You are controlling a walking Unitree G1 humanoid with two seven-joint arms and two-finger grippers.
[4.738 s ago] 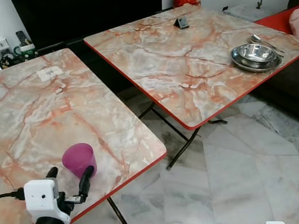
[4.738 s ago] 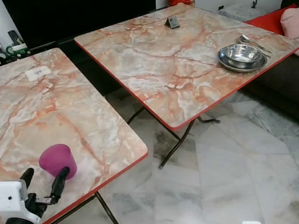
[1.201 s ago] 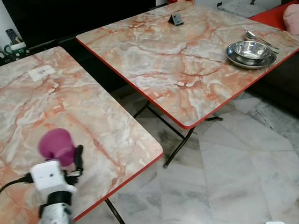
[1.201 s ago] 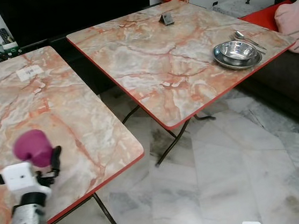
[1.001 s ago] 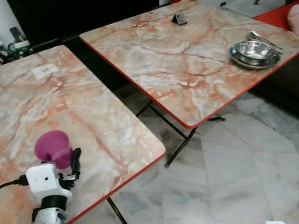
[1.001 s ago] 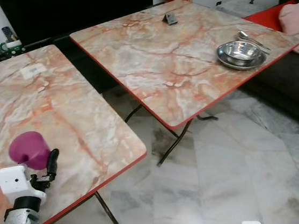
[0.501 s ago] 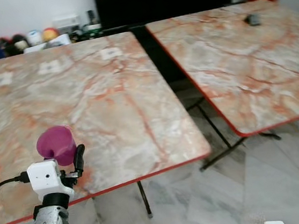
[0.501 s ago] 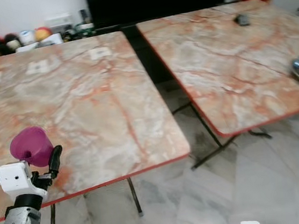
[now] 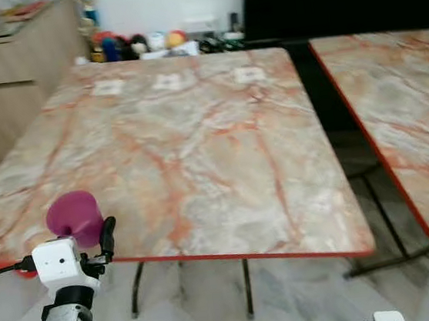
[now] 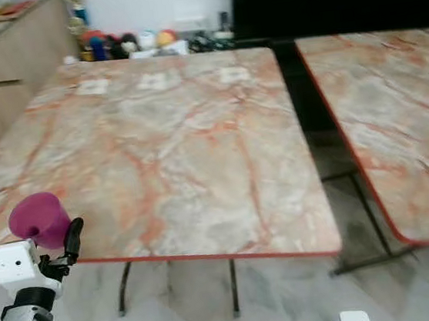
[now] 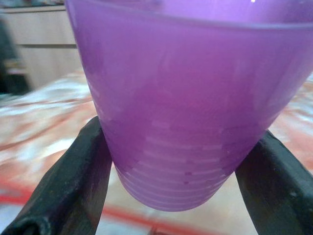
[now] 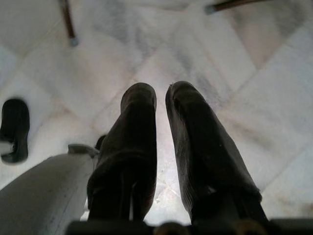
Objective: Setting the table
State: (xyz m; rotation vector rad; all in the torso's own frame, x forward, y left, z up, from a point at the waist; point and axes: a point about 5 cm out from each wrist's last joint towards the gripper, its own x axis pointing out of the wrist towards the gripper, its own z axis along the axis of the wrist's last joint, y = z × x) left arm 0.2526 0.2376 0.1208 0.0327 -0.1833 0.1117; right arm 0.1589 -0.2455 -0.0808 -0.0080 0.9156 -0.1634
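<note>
Purple cup (image 9: 74,217) at table edge (image 9: 233,255)

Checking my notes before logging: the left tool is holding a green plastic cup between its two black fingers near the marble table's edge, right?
Not quite. The cup held by the left tool is purple, not green, as the left wrist view shows. It is held near the marble table's edge.

No legible text, brand, number or sign. Three small white paper labels (image 9: 167,80) lie on the far part of the orange-veined marble-patterned table top (image 9: 198,154); their print is too blurred to read.
</note>
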